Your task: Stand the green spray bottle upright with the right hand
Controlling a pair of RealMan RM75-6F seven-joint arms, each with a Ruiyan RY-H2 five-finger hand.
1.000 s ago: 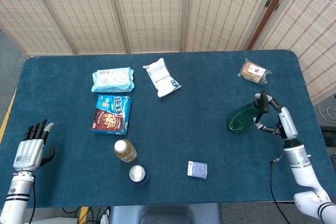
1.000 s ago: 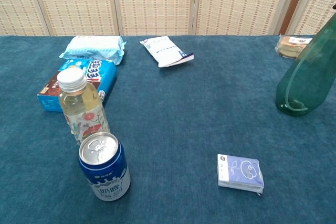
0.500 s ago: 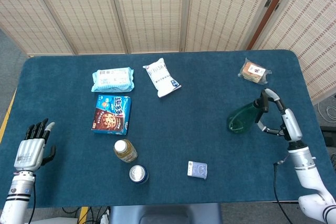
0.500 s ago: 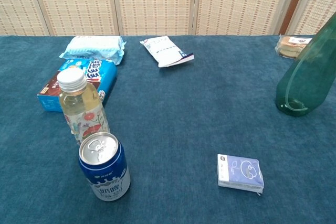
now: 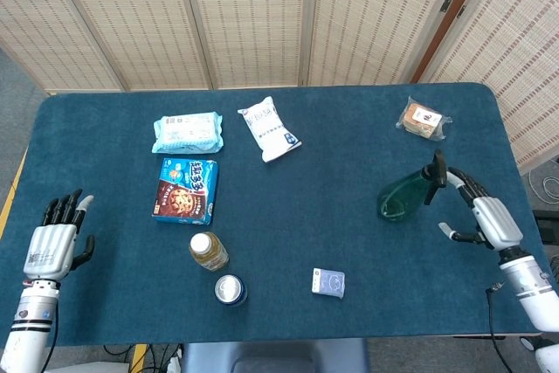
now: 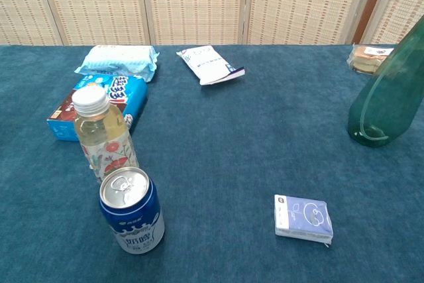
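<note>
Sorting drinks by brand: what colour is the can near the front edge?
The can is blue and white, clearest in the chest view.

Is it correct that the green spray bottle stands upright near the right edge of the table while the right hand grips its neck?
Not quite. The green spray bottle does stand upright near the right edge, but the right hand does not grip it: in the head view the hand is beside the bottle, fingers apart and clear of it.

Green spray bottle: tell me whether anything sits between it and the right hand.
Nothing visible does. In the head view the right hand is just to the right of the green spray bottle, with only bare table between them. The nearest other thing, a snack packet, lies farther back, out of that gap.
</note>
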